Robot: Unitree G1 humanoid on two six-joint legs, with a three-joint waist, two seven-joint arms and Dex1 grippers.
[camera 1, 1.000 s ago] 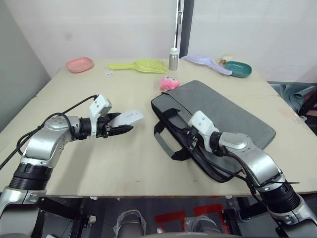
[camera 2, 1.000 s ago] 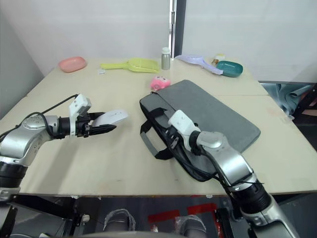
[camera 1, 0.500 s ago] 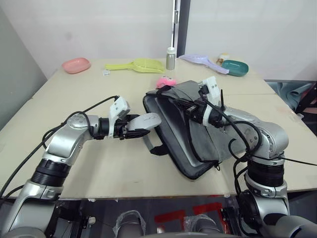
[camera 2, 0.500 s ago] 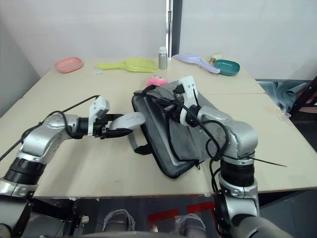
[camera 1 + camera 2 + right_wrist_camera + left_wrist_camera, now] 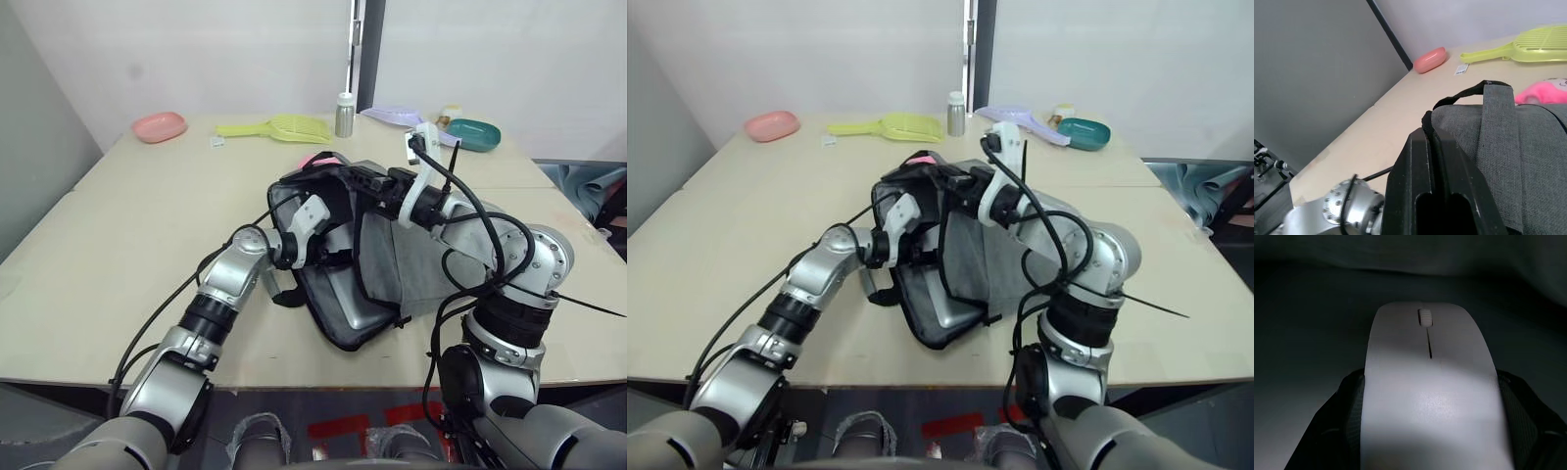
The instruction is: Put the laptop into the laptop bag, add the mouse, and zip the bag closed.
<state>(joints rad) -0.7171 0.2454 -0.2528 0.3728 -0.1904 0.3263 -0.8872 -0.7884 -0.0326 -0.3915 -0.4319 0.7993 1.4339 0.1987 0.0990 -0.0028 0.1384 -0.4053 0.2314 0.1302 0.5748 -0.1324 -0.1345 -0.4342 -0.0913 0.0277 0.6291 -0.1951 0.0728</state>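
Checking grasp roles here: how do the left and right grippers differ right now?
The left gripper reaches into the laptop bag's opening, shut on the white mouse. The right gripper stays outside, shut on the bag's upper flap, holding it lifted. The left sits lower; the right is above it. Both work at the bag's mouth.

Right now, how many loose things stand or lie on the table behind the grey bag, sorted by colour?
Pink: 2, oval pink dish, round pink plush toy
Yellow-green: 1, slotted plastic scoop
Silver: 1, small metal bottle
Lilac: 1, plastic scoop
Teal: 1, oval bowl
White and brown: 1, small item
Total: 7
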